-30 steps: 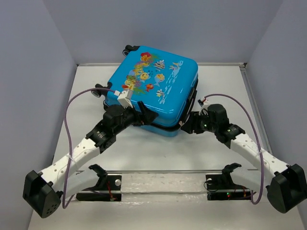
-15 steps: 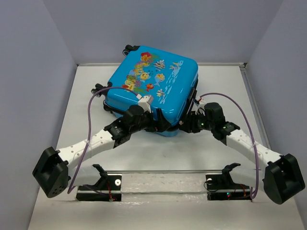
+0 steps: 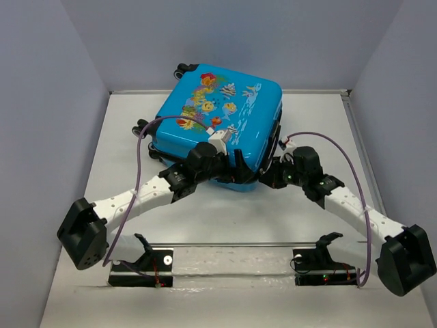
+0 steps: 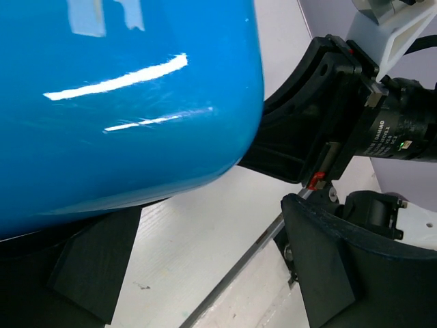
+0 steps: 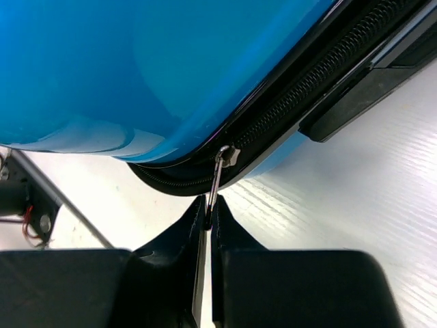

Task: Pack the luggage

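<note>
Right wrist: tool (image 5: pixel 207 205) on zipper pull (image 5: pixel 216 178)

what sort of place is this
Probably a robot lab test cell: plain grey walls enclose a white table, with the left arm and right arm bolted at its near edge, reaching the luggage.

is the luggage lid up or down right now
Down: the luggage lies closed flat, shells together. Its zipper pull sits at the near corner, pinched in the right claw; fully zipped, cannot tell.
</note>
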Robot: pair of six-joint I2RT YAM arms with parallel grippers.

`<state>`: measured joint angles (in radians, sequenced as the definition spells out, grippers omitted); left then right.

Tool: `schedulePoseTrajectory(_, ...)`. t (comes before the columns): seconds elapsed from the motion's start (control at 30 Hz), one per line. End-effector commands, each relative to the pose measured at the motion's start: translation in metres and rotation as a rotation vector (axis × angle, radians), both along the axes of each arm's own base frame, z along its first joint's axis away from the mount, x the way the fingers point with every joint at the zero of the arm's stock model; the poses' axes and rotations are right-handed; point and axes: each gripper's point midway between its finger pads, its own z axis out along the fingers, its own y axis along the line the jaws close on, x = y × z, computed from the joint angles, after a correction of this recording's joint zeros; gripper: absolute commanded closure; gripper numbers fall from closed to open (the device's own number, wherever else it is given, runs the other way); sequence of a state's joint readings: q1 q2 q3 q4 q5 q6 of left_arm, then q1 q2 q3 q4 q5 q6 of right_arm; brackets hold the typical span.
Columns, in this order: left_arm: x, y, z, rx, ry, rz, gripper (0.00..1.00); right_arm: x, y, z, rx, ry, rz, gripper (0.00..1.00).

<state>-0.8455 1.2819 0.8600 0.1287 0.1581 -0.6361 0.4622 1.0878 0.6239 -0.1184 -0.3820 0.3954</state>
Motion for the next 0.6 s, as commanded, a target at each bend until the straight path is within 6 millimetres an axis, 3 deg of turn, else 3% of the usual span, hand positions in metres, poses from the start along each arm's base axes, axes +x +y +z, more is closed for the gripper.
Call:
schedulePoseTrajectory(0.0, 0.034, -0.026, 0.093, -0.16, -0.237, 0.026, 0.03, -0.035, 0.02, 0.039, 0.094, -0.058, 0.136, 0.93)
schedulePoseTrajectory(0.03, 0.037, -0.028, 0.111, -0.184, -0.263, 0.031, 0.03, -0.045, 0.024, 0.047, 0.121, -0.071, 0.166, 0.93)
schedulePoseTrajectory(0.13, 0.041, -0.035, 0.137, -0.221, -0.296, 0.022, 0.03, -0.06, 0.027, 0.058, 0.172, -0.069, 0.2, 0.93)
schedulePoseTrajectory(0.2, 0.039, -0.036, 0.145, -0.214, -0.306, 0.008, 0.03, -0.062, 0.018, 0.06, 0.169, -0.093, 0.15, 0.93)
schedulePoseTrajectory(0.27, 0.039, -0.021, 0.146, -0.164, -0.312, 0.052, 0.01, -0.053, 0.008, 0.058, 0.139, -0.113, 0.068, 0.93)
schedulePoseTrajectory(0.33, 0.05, 0.021, 0.144, -0.111, -0.341, 0.196, 0.01, -0.051, 0.004, 0.05, 0.123, -0.099, 0.038, 0.93)
schedulePoseTrajectory(0.37, 0.051, 0.04, 0.134, -0.076, -0.315, 0.227, 0.01, -0.049, 0.004, 0.048, 0.118, -0.091, 0.034, 0.93)
schedulePoseTrajectory(0.4, 0.061, 0.079, 0.142, -0.1, -0.315, 0.318, 0.01, -0.048, 0.004, 0.043, 0.109, -0.079, 0.029, 0.93)
schedulePoseTrajectory(0.43, 0.064, 0.1, 0.135, -0.097, -0.297, 0.356, 0.01, -0.047, 0.004, 0.04, 0.101, -0.075, 0.025, 0.93)
schedulePoseTrajectory(0.47, 0.062, 0.119, 0.108, -0.063, -0.249, 0.368, 0.01, -0.044, 0.003, 0.037, 0.089, -0.07, 0.015, 0.93)
schedulePoseTrajectory(0.5, 0.06, 0.146, 0.109, -0.058, -0.256, 0.428, 0.01, -0.043, 0.003, 0.037, 0.085, -0.076, 0.011, 0.93)
schedulePoseTrajectory(0.53, 0.075, 0.187, 0.091, -0.008, -0.239, 0.545, 0.01, -0.042, 0.001, 0.037, 0.082, -0.084, 0.003, 0.93)
schedulePoseTrajectory(0.57, 0.075, 0.202, 0.084, 0.006, -0.216, 0.568, 0.01, -0.041, 0.001, 0.037, 0.08, -0.088, -0.001, 0.93)
